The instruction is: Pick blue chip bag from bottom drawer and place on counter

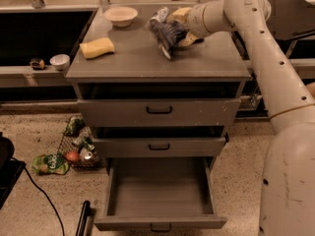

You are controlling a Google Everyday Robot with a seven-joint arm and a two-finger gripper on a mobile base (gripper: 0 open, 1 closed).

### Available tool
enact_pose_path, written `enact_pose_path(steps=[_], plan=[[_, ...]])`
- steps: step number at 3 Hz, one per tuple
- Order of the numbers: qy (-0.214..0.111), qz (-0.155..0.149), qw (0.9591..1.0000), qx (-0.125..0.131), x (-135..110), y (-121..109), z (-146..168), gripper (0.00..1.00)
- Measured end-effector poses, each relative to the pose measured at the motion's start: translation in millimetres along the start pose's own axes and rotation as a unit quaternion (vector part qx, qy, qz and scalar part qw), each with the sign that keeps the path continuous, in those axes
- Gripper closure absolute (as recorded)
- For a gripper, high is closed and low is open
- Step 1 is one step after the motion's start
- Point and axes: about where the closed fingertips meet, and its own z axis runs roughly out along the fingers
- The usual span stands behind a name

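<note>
The blue chip bag [166, 34] rests against my open gripper [180, 28] on the back middle of the counter [147, 63], its lower tip close to or touching the surface. The gripper is opening at the bag's top right edge, reaching in from the right. The bottom drawer [160, 193] is pulled out at the foot of the cabinet and its tray shows nothing inside.
A white bowl [120, 15] stands at the counter's back left and a yellow sponge [97, 47] lies on its left side. The two upper drawers are closed. A wire basket with items [78, 144] and a green bag [49, 163] lie on the floor at left.
</note>
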Motion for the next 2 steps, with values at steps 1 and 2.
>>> enact_pose_path(steps=[1,2], plan=[[0.002,0.008,1.0000,-0.003,0.5,3.3,0.0,0.00],[0.015,0.016,0.9997,-0.007,5.4,6.2,-5.9,0.00]])
